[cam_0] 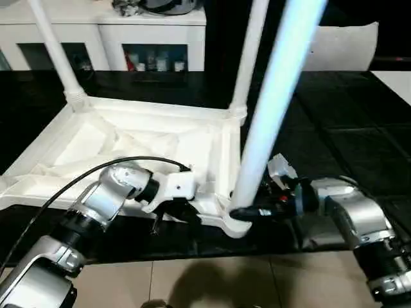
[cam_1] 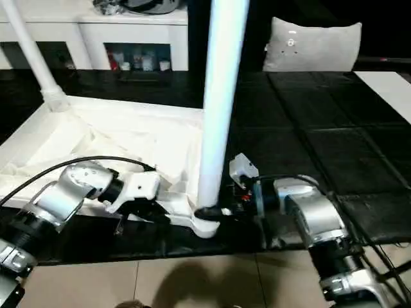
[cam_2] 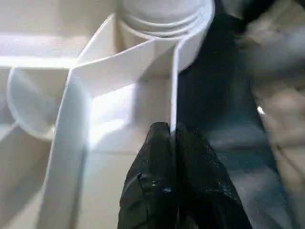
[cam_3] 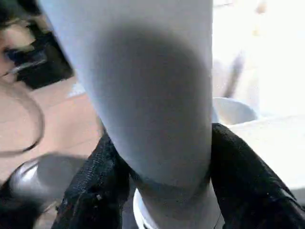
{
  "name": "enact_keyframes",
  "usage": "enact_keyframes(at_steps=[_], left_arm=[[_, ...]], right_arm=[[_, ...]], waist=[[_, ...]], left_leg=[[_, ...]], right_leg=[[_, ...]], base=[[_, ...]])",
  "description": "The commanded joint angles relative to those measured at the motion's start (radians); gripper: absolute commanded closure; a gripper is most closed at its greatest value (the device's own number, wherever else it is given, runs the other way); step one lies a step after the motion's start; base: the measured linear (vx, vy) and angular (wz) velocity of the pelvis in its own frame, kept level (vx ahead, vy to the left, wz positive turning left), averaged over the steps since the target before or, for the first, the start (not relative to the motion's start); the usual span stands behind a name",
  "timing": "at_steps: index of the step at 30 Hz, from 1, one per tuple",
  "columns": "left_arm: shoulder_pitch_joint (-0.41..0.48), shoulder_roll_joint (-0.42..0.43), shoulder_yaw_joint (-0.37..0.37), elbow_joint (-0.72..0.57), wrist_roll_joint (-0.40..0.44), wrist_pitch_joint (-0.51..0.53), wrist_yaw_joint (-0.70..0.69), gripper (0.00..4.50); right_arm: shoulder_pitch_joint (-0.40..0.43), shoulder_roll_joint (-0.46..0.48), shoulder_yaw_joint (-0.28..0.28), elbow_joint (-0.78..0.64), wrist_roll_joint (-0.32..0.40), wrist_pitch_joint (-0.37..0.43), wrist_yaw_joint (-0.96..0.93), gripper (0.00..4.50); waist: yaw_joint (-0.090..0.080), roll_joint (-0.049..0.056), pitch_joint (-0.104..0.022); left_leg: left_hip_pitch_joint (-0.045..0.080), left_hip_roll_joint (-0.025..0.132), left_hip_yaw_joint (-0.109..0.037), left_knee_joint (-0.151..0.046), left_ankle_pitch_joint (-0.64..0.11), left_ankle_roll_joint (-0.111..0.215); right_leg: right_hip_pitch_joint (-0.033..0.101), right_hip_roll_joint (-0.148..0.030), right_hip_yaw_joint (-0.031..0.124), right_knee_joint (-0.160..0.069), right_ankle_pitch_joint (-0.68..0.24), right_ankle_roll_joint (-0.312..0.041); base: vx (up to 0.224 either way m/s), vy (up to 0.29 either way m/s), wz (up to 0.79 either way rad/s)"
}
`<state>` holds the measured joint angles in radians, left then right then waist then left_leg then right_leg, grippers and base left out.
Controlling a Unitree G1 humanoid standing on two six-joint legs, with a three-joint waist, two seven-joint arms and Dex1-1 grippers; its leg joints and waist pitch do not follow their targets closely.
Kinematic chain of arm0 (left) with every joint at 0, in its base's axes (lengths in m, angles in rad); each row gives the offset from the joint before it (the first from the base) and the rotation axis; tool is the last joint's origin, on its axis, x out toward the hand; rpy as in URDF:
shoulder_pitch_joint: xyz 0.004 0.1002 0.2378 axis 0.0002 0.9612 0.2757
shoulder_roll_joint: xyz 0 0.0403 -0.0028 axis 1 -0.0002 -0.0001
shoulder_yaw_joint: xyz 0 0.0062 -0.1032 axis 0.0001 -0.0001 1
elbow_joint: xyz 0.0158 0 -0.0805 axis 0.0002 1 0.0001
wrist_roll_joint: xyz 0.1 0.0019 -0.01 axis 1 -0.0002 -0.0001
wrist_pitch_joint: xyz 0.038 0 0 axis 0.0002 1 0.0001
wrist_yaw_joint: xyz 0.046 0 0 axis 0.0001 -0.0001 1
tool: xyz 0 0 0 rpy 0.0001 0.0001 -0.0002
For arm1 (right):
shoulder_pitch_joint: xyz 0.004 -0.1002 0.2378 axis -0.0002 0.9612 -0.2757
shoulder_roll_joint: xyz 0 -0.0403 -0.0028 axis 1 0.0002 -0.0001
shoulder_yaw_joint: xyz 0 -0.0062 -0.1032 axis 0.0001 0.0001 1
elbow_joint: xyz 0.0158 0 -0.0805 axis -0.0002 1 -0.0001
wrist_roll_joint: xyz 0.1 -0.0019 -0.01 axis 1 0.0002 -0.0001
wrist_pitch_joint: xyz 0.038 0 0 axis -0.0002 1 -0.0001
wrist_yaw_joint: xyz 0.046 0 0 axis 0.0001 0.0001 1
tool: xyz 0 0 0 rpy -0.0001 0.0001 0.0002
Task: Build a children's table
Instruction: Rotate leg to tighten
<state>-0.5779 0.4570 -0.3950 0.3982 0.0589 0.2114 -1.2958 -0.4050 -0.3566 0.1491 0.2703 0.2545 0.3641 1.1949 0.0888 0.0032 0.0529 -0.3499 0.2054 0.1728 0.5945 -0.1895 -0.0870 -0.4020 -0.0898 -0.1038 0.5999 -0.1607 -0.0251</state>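
You see the white plastic rectangular tabletop (cam_0: pixel 128 147) lying upside down on the black-covered table, with its ribbed underside facing up. Two long white tube legs already stand in its far corner sockets, one far-left leg (cam_0: pixel 54 51) and one far-right leg (cam_0: pixel 249 58). A third white tube leg (cam_0: pixel 273 109) stands in the near right corner socket (cam_0: pixel 232 221), leaning a little to the right.

Your right gripper (cam_3: pixel 162 191) has its two black fingers (cam_3: pixel 248 181) closed around the bottom of this third leg, one finger on each side, just above the socket. Your left gripper (cam_2: pixel 172 157) is pinched tight on the thin near rim (cam_2: pixel 173 90) of the tabletop, beside the same corner.

Behind the tabletop stands a white cabinet with glass doors (cam_0: pixel 154 45), and a white pillow (cam_1: pixel 311 45) rests further right.
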Motion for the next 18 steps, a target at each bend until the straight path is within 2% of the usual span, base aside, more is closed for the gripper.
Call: enact_keyframes(at_steps=[1, 2, 3, 4, 5, 6, 7, 9, 11, 12, 13, 14, 15, 18], left_arm=[[-0.015, -0.111, 0.030, -0.051, -0.047, 0.078, 0.126, 4.50], [-0.017, -0.125, 0.040, -0.053, -0.050, 0.099, 0.151, 4.50], [-0.018, -0.127, 0.042, -0.053, -0.050, 0.101, 0.154, 4.50], [-0.022, -0.158, 0.061, -0.059, -0.052, 0.143, 0.206, 4.50], [-0.029, -0.196, 0.080, -0.062, -0.042, 0.187, 0.277, 4.50], [-0.032, -0.221, 0.088, -0.064, -0.027, 0.209, 0.327, 4.50], [-0.035, -0.237, 0.093, -0.063, -0.018, 0.222, 0.359, 4.50], [-0.041, -0.267, 0.105, -0.052, -0.003, 0.240, 0.418, 4.50], [-0.048, -0.289, 0.104, -0.038, 0.023, 0.247, 0.468, 4.50], [-0.055, -0.297, 0.102, -0.027, 0.033, 0.243, 0.485, 4.50], [-0.055, -0.297, 0.102, -0.027, 0.033, 0.243, 0.485, 4.50], [-0.058, -0.298, 0.102, -0.025, 0.033, 0.246, 0.489, 4.50], [-0.061, -0.297, 0.101, -0.022, 0.036, 0.243, 0.491, 4.50], [-0.065, -0.271, 0.086, -0.018, 0.062, 0.225, 0.496, 4.50]], right_arm=[[-0.032, 0.088, 0.009, 0.042, -0.047, 0.021, -0.206, 2.42], [-0.039, 0.104, 0.003, 0.054, -0.058, 0.026, -0.247, 2.45], [-0.040, 0.106, 0.002, 0.056, -0.059, 0.027, -0.253, 2.45], [-0.056, 0.141, -0.012, 0.081, -0.079, 0.037, -0.344, 2.48], [-0.082, 0.190, -0.038, 0.117, -0.094, 0.052, -0.467, 2.48], [-0.102, 0.222, -0.055, 0.140, -0.105, 0.059, -0.549, 2.48], [-0.114, 0.241, -0.065, 0.155, -0.113, 0.062, -0.596, 2.48], [-0.128, 0.260, -0.068, 0.174, -0.125, 0.041, -0.628, 2.48], [-0.130, 0.264, -0.053, 0.181, -0.150, -0.010, -0.618, 2.48], [-0.131, 0.264, -0.051, 0.184, -0.158, -0.034, -0.611, 2.16], [-0.131, 0.264, -0.051, 0.184, -0.158, -0.034, -0.611, 2.16], [-0.132, 0.261, -0.050, 0.185, -0.158, -0.040, -0.606, 1.84], [-0.131, 0.255, -0.050, 0.185, -0.154, -0.044, -0.595, 1.82], [-0.119, 0.221, -0.059, 0.166, -0.133, -0.081, -0.536, 1.58]], waist=[[-0.008, -0.008, -0.059], [-0.016, -0.008, -0.056], [-0.023, -0.007, -0.059], [-0.035, -0.009, -0.060], [-0.041, -0.009, -0.061], [-0.054, -0.009, -0.063], [-0.062, -0.009, -0.066], [-0.070, -0.010, -0.066], [-0.067, -0.011, -0.070], [-0.065, -0.012, -0.074], [-0.061, -0.011, -0.078], [-0.059, -0.012, -0.079], [-0.055, -0.011, -0.078], [-0.046, -0.009, -0.081]], left_leg=[[0.007, 0.015, -0.005, -0.070, -0.256, 0.004], [0.003, 0.015, -0.006, -0.071, -0.257, -0.002], [-0.005, 0.011, -0.013, -0.072, -0.257, -0.005], [-0.004, 0.013, -0.012, -0.073, -0.255, 0.002], [-0.005, 0.014, -0.012, -0.072, -0.252, 0.003], [-0.007, 0.013, -0.012, -0.071, -0.241, 0.000], [-0.011, 0.011, -0.013, -0.070, -0.226, 0.004], [-0.009, 0.008, -0.007, -0.065, -0.216, 0.025], [-0.010, 0.011, -0.004, -0.062, -0.179, 0.046], [-0.014, 0.012, -0.003, -0.061, -0.141, 0.058], [-0.018, 0.013, -0.003, -0.060, -0.100, 0.071], [-0.019, 0.014, -0.003, -0.059, -0.082, 0.078], [-0.018, 0.014, -0.002, -0.058, -0.063, 0.090], [-0.017, 0.016, 0.000, -0.056, -0.061, 0.106]], right_leg=[[0.044, -0.060, 0.042, -0.102, -0.536, -0.098], [0.044, -0.059, 0.040, -0.102, -0.556, -0.089], [0.053, -0.060, 0.032, -0.106, -0.585, -0.063], [0.049, -0.058, 0.034, -0.109, -0.562, -0.060], [0.049, -0.057, 0.036, -0.104, -0.541, -0.067], [0.047, -0.056, 0.037, -0.100, -0.513, -0.086], [0.052, -0.055, 0.035, -0.100, -0.493, -0.090], [0.047, -0.053, 0.039, -0.100, -0.461, -0.104], [0.049, -0.053, 0.044, -0.093, -0.397, -0.122], [0.055, -0.053, 0.045, -0.084, -0.332, -0.139], [0.058, -0.051, 0.047, -0.074, -0.254, -0.161], [0.059, -0.050, 0.047, -0.068, -0.217, -0.171], [0.059, -0.049, 0.048, -0.064, -0.172, -0.190], [0.060, -0.050, 0.050, -0.058, -0.127, -0.213]], base=[[0.000, 0.000, 0.00], [0.000, 0.000, 0.00], [0.000, 0.000, 0.00], [0.000, 0.000, 0.00], [0.000, 0.000, 0.00], [0.000, 0.000, 0.00], [0.000, 0.000, 0.00], [0.000, 0.000, 0.00], [0.000, 0.000, 0.00], [0.000, 0.000, 0.00], [0.000, 0.000, 0.00], [0.000, 0.000, 0.00], [0.000, 0.000, 0.00], [0.000, 0.000, 0.00]])
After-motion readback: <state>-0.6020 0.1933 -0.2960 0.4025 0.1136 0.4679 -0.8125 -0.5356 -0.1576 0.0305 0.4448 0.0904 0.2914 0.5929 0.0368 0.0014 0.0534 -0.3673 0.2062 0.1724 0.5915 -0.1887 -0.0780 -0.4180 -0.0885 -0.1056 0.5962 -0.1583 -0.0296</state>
